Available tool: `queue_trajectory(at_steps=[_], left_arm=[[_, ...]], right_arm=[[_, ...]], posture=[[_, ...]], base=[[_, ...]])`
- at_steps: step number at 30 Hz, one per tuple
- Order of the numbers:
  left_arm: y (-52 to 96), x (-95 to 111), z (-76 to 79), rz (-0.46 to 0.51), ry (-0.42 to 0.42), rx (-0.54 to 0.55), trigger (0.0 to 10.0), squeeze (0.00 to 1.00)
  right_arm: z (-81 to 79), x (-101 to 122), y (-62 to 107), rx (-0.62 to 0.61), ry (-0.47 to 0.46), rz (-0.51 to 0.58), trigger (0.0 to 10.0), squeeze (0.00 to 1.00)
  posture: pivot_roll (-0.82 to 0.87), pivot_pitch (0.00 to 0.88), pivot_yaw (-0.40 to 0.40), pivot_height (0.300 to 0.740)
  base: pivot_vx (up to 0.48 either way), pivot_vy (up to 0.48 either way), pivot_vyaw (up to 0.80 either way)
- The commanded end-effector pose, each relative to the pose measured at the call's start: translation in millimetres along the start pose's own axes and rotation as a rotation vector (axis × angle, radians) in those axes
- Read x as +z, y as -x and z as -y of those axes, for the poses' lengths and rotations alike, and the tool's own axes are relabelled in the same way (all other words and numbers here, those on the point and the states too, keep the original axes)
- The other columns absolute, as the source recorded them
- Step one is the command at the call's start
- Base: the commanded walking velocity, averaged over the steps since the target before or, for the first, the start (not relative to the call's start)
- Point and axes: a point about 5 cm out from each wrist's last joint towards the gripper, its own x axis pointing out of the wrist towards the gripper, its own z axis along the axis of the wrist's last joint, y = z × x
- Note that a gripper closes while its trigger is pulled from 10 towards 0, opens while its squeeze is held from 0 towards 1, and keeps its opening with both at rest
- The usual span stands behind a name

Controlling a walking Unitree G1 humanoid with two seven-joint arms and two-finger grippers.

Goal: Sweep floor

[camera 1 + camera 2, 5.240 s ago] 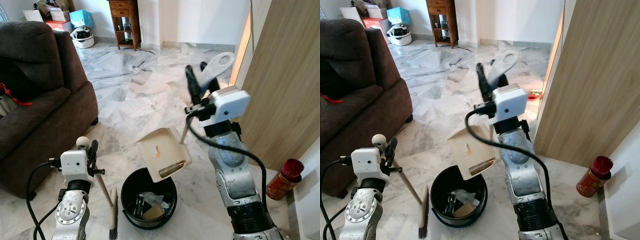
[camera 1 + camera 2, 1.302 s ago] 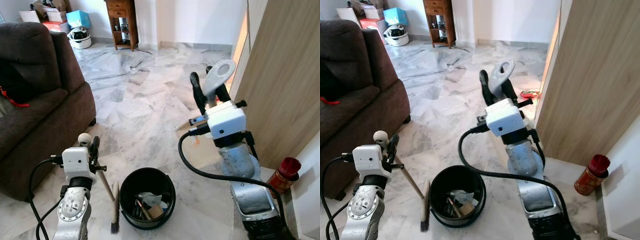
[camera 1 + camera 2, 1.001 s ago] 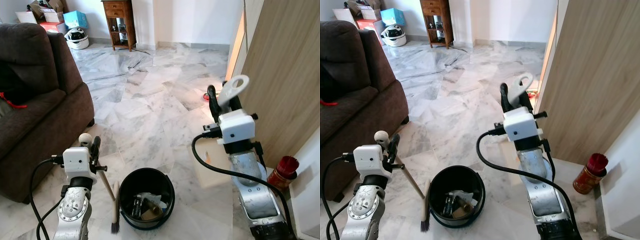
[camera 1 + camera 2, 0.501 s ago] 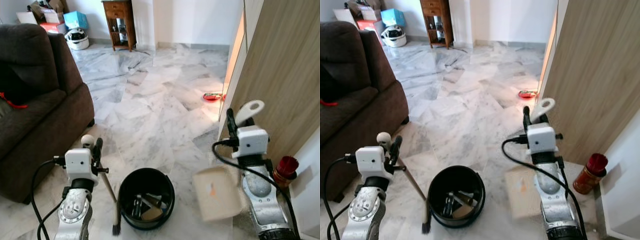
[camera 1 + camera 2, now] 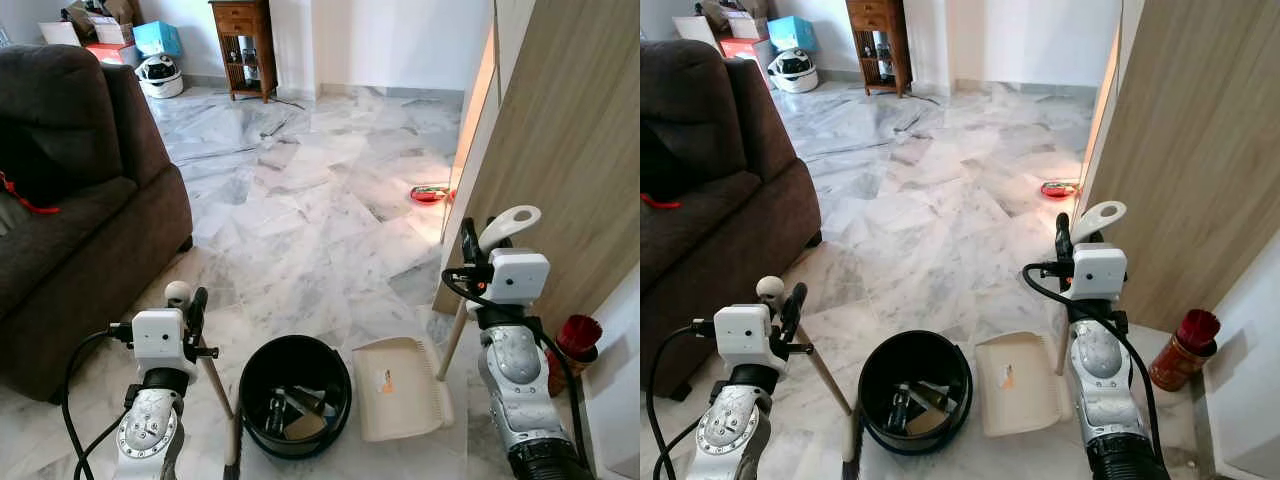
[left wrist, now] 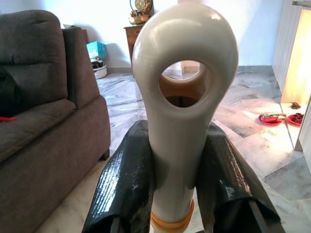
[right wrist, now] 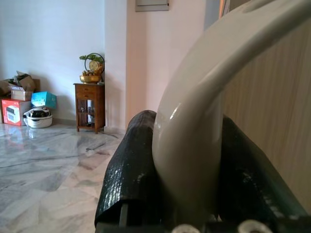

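While right gripper [image 5: 478, 236] grips handle, dustpan [image 5: 395, 389] rests below, beside bin [image 5: 295, 393].

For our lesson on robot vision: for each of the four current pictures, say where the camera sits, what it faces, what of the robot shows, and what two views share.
Left eye: head, looking down at bucket, dustpan, sofa; both arms.
Right eye: same scene, both arms.
Left wrist: along left gripper clamping brush handle.
Right wrist: along right gripper clamping dustpan handle.
Shared: wrist views both show the wooden cabinet.
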Motion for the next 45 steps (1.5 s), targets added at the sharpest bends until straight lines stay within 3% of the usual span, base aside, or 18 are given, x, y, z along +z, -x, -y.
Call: queue_trajectory(at_steps=[1,45], left_arm=[[-2.1,11.6,0.9,0.065,-0.004,-0.006,10.0,0.00],[-3.4,13.1,1.2,0.076,0.006,0.007,10.0,0.00]], right_arm=[[1.6,6.9,-6.3,-0.003,-0.007,0.041,10.0,0.00],[-5.2,4.6,-10.3,0.027,-0.013,0.049,10.0,0.00]], posture=[[0.09,0.000,0.066,0.740],[0.09,0.000,0.059,0.740]], base=[[0.000,0.000,0.00],[-0.016,0.000,0.00]])
